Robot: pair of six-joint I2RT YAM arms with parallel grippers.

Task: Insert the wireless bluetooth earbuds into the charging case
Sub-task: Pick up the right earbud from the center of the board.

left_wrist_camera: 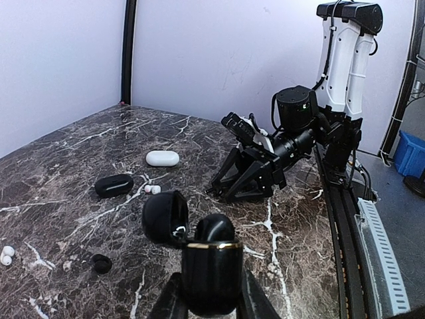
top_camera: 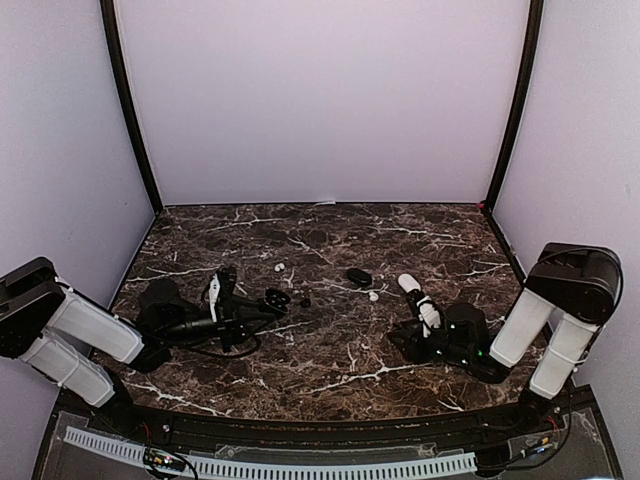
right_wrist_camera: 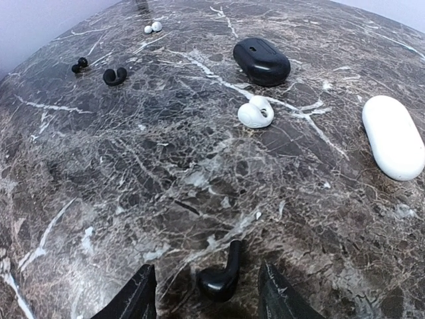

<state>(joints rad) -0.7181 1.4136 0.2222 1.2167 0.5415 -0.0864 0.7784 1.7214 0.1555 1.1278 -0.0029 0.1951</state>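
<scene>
Dark marble table [top_camera: 330,375], white veins, pale purple walls [top_camera: 320,100], left gripper [left_wrist_camera: 211,292] squeezing a round shiny black case [left_wrist_camera: 212,262], lid up, right gripper [right_wrist_camera: 207,292] wide, glossy black bud [right_wrist_camera: 219,278] between its fingers.

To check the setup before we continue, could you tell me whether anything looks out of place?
Yes: earbuds lie loose on the table. A white bud sits beside the closed black case, a black stemmed bud lies between the open fingers of the right gripper, and the left gripper holds an open black case.
</scene>
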